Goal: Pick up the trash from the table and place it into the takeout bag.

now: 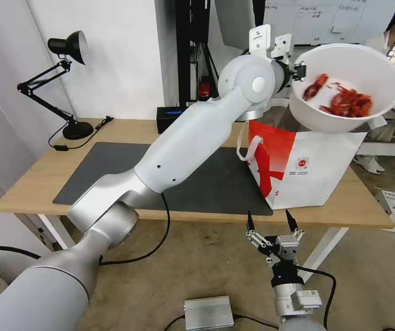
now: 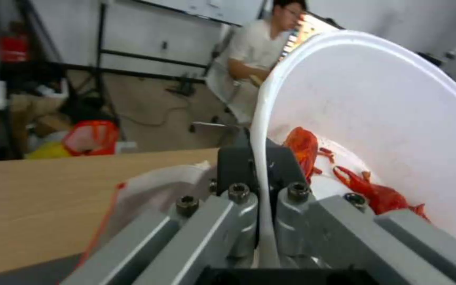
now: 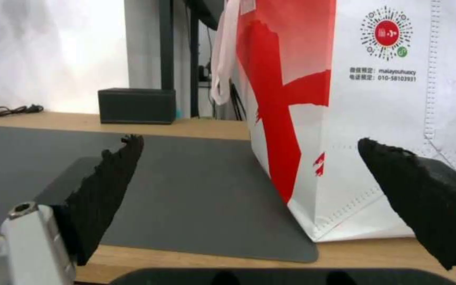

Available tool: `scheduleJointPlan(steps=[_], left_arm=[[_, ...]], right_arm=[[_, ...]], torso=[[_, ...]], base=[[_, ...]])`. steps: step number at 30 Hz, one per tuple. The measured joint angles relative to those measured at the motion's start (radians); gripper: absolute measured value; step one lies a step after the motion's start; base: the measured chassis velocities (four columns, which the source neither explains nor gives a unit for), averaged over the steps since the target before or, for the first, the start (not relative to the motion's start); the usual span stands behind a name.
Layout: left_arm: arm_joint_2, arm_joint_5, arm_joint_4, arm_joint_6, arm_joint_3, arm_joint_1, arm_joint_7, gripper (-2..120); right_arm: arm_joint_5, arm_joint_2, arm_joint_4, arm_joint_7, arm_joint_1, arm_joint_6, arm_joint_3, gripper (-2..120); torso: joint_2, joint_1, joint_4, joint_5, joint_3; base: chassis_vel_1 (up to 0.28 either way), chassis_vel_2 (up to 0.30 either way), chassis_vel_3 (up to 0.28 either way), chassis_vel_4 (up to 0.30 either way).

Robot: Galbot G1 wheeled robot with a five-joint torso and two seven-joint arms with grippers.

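We're pinching the white bowl (image 1: 347,87) by its rim in the left gripper (image 1: 298,72), holding it above the takeout bag (image 1: 307,168) to put it in, shells and all, while the right gripper (image 1: 271,220) is hanging above the table's front edge with fingers spread wide, empty.

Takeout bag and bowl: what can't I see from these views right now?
- Inside of the white takeout bag with the red panel: head view, hidden by the tilted white round bowl of red shells and the left arm.
- Left gripper: fingers clamp the bowl's rim; the bowl's far side is cut off by the left wrist view's edge.
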Motion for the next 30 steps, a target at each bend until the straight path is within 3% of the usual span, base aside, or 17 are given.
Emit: scheduleJointPlan(steps=[18,30], left_arm=[[0.000,-0.004,0.046,-0.045,0.094,-0.008,-0.212,0],[0.000,0.023,0.044,-0.025,0.133,0.018,-0.244,0]], right_arm=[[0.000,0.000,0.000,0.000,0.000,0.000,0.000,100],[0.000,0.000,0.000,0.000,0.000,0.000,0.000,100]], torso=[[0.000,0.000,0.0000,0.0000,0.000],[0.000,0.000,0.0000,0.0000,0.000]], base=[[0.000,0.000,0.000,0.000],[0.000,0.000,0.000,0.000]])
